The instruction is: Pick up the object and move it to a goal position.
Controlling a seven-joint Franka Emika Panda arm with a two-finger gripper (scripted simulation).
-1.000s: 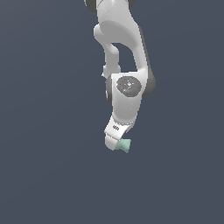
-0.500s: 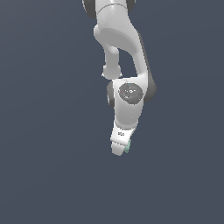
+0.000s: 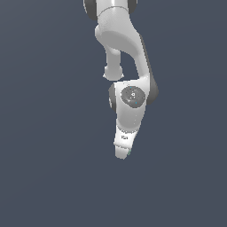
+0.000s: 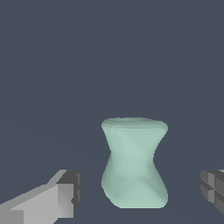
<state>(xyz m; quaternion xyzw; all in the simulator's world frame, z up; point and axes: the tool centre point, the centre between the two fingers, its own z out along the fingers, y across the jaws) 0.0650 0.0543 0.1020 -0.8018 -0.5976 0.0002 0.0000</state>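
Your pincer [image 4: 139, 192] stood wide open with nothing in its grip: in the wrist view one finger [image 4: 65, 194] and the other finger [image 4: 214, 188] sat well apart on either side of the pale green block [image 4: 134, 162], neither one touching it. That block, pinched at its waist like a bow tie, lay between them on the dark bench [image 4: 109, 57]. From the exterior view you saw the white arm [image 3: 128, 102] reaching down, its pincer [image 3: 122, 155] low over the bench [image 3: 44, 133], and only a sliver of the block [image 3: 129, 153] peeping out beside the tip.
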